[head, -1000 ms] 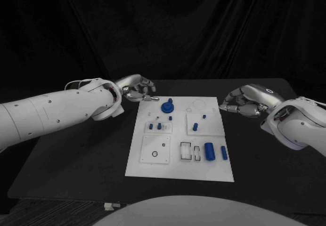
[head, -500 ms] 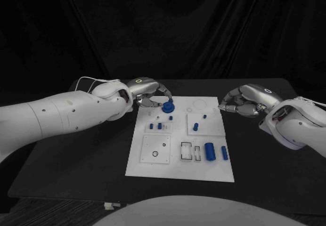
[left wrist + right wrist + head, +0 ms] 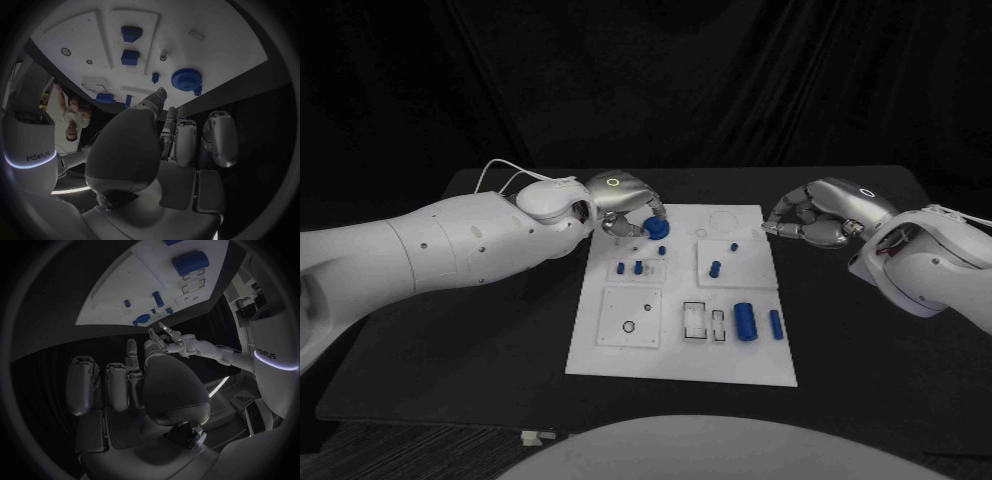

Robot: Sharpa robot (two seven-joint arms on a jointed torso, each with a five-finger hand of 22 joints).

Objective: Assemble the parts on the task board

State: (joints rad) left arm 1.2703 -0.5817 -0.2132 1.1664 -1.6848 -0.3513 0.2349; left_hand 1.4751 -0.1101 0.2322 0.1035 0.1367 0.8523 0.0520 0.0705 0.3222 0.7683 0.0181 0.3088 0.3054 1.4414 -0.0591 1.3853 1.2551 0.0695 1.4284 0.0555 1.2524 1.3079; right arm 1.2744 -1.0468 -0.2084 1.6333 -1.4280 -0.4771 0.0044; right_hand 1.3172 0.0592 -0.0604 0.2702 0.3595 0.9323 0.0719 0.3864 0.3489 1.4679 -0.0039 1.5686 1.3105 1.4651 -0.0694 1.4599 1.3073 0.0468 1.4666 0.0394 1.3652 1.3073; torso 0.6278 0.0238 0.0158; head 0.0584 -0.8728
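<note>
One round blue gear-like part sits at far end of flat white task board, beside smaller blue parts in recessed plates. Left hand poised at gear: head view puts fingertips at its edge; left wrist view shows fingers short of it, gap visible; actual grasp cannot be told. Right hand off board's far right corner above black table, fingers curled in, holding nothing. No legible writing on board.
</note>
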